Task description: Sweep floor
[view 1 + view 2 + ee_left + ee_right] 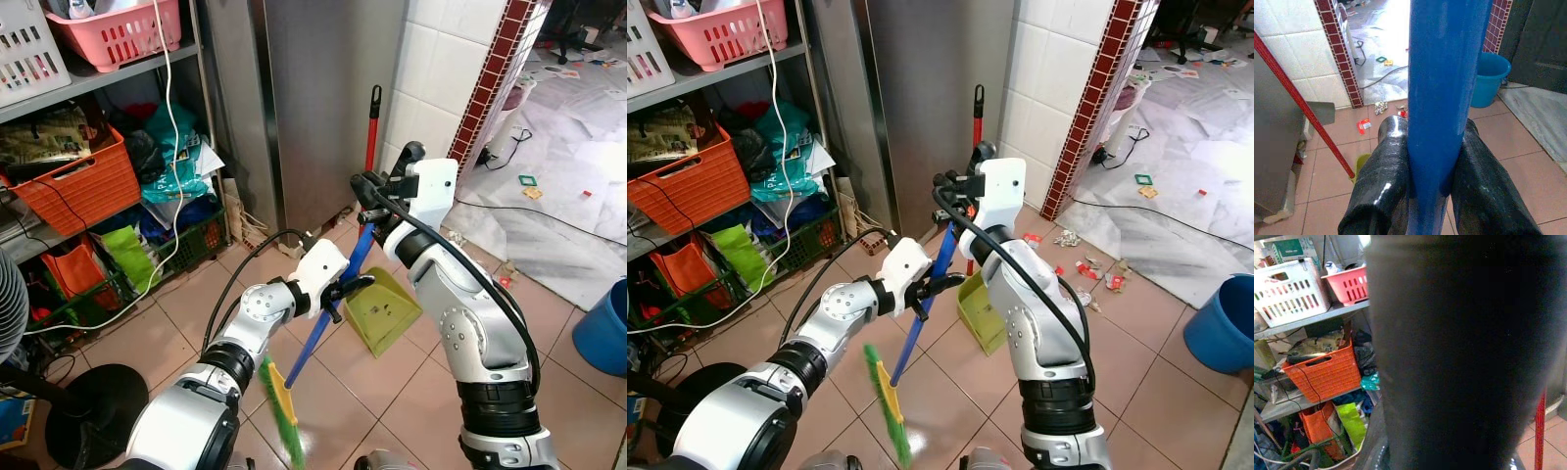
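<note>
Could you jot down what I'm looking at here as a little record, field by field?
Setting: tiled floor beside a cluttered shelf
Tool in use: blue-handled broom with green bristles, held slanted
Left gripper: shut on the broom handle, lower down
Right gripper: at the top of the handle
Waiting nearby: green dustpan with a red handle, leaning by the wall
To sweep: scraps of litter on the tiles
Also there: blue bucket

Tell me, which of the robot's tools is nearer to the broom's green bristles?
Left. The left tool grips the blue broom handle around its middle, well above the green bristles. The right tool holds the same handle at its upper end, farther from them.
</note>
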`<state>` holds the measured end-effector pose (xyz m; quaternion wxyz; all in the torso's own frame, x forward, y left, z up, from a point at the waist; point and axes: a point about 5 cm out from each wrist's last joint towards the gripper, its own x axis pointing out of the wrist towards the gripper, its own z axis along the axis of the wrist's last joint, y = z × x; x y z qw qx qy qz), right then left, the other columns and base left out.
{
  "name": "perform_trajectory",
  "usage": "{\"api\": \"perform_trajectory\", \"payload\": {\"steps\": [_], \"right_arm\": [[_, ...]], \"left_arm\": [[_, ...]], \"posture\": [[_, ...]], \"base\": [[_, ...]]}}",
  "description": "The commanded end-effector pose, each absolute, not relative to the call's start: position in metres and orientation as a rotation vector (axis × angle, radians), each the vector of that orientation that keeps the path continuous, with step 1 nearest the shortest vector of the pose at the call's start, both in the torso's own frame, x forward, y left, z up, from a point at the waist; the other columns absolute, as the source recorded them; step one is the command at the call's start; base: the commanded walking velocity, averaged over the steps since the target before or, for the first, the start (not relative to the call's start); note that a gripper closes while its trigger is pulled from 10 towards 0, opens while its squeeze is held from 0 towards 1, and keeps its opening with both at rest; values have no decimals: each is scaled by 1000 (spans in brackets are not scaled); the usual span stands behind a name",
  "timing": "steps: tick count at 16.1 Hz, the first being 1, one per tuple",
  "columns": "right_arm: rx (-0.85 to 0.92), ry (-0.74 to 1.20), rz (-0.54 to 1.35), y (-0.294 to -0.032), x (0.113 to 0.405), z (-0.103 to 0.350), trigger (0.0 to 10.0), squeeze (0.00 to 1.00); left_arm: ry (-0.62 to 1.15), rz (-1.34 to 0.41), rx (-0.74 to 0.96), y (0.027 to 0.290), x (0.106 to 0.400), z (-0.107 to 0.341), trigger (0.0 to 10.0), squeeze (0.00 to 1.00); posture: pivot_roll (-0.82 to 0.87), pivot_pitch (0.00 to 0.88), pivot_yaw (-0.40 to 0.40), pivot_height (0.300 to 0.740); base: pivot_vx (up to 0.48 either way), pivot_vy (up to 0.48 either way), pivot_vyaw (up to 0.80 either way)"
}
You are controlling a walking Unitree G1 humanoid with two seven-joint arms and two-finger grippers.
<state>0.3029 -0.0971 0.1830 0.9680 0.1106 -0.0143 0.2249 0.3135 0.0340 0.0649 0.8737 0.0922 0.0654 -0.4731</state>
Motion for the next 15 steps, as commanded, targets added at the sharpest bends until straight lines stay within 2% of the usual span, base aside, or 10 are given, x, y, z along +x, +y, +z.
{"api": "perform_trajectory", "payload": {"steps": [1,2,4,5,6,13,14,15], "right_arm": [[266,-63,480,-92,299,190,8353,0],[284,-64,481,-91,299,191,10000,1000],[294,-77,490,-91,297,193,10000,1000],[296,-89,492,-91,295,195,10000,365],[296,-89,492,-92,295,195,10000,0],[273,-75,456,-101,293,184,10000,0],[273,-74,457,-102,292,182,10000,1000],[268,-73,455,-102,292,181,10000,1000]], "left_arm": [[89,-934,190,37,325,78,0,0],[89,-931,188,37,325,78,0,0],[88,-930,189,37,325,78,0,0],[89,-931,189,37,325,78,0,0],[89,-931,189,37,325,78,0,0],[91,-931,194,38,325,78,0,0],[91,-931,194,38,325,78,0,0],[91,-932,195,38,325,78,0,0]], "posture": [[-198,0,24,740],[-198,0,24,740],[-198,0,24,740],[-198,0,24,740],[-198,0,24,740],[-200,0,26,740],[-200,0,27,740],[-200,0,27,740]], "base": [[0,0,0],[0,0,0],[0,0,0],[0,0,0],[0,0,0],[0,0,0],[0,0,0],[0,0,0]]}}
